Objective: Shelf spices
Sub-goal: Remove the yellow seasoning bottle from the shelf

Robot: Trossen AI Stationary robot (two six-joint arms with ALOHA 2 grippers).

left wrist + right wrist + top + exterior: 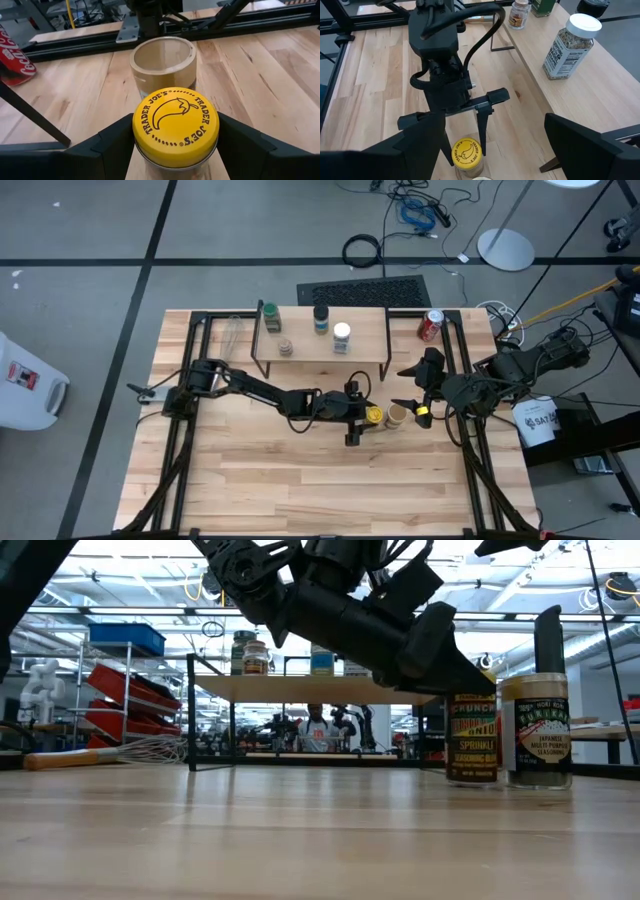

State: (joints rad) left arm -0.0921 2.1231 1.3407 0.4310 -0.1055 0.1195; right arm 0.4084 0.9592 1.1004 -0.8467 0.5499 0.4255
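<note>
We see a grey floor [90, 240] with dark lines, loose cables [415, 205], and red bins [125, 700] on racks.

both arms are matte black and boxy-jointed, a thick black cable looping over the left end effector [462, 127]; the right end effector [412, 392] bears a yellow mark.
</note>
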